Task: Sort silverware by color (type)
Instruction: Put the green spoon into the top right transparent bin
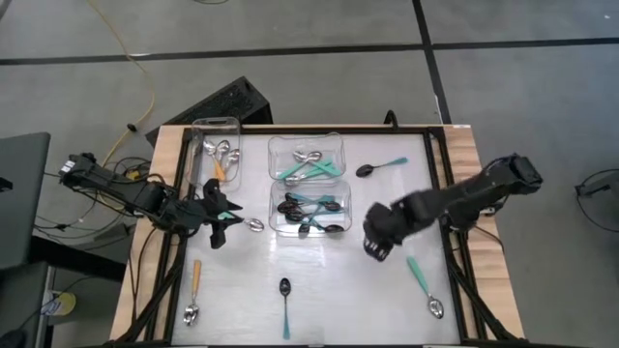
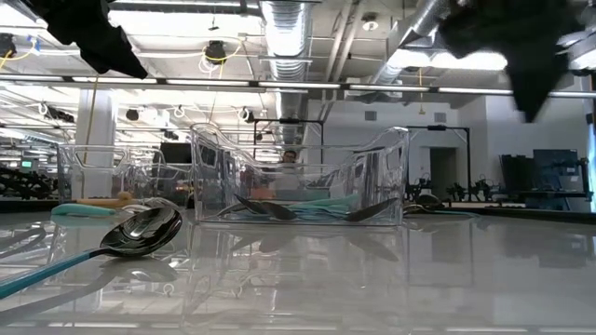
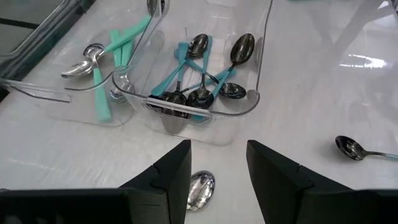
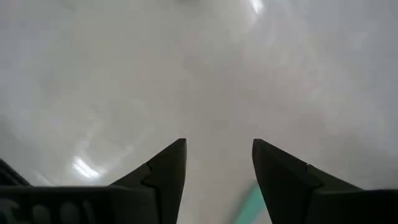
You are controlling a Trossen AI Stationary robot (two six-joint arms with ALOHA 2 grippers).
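My left gripper (image 1: pixel 226 218) (image 3: pixel 217 180) is open near the table's left side, just short of the near tub. A silver spoon bowl (image 3: pixel 200 190) (image 1: pixel 255 224) lies on the table under the gap between its fingers, and the gripper hides the handle. My right gripper (image 1: pixel 375 242) (image 4: pixel 217 180) is open and points down over bare table, with a teal handle (image 4: pixel 249 200) showing at its edge. Loose spoons lie around: a black-bowled one (image 1: pixel 380 167), another black-bowled one (image 1: pixel 285 302) (image 2: pixel 140 233), an orange-handled one (image 1: pixel 193 288) and a teal-handled silver one (image 1: pixel 424 283).
Two clear tubs stand at the table's far middle and one at its far left corner. One (image 1: pixel 215 145) holds orange-handled silver spoons, one (image 1: pixel 306 159) holds teal-handled silver spoons, and the near one (image 1: pixel 309 209) (image 3: pixel 199 74) holds black-bowled teal spoons. Bare table lies between the arms, toward the near edge.
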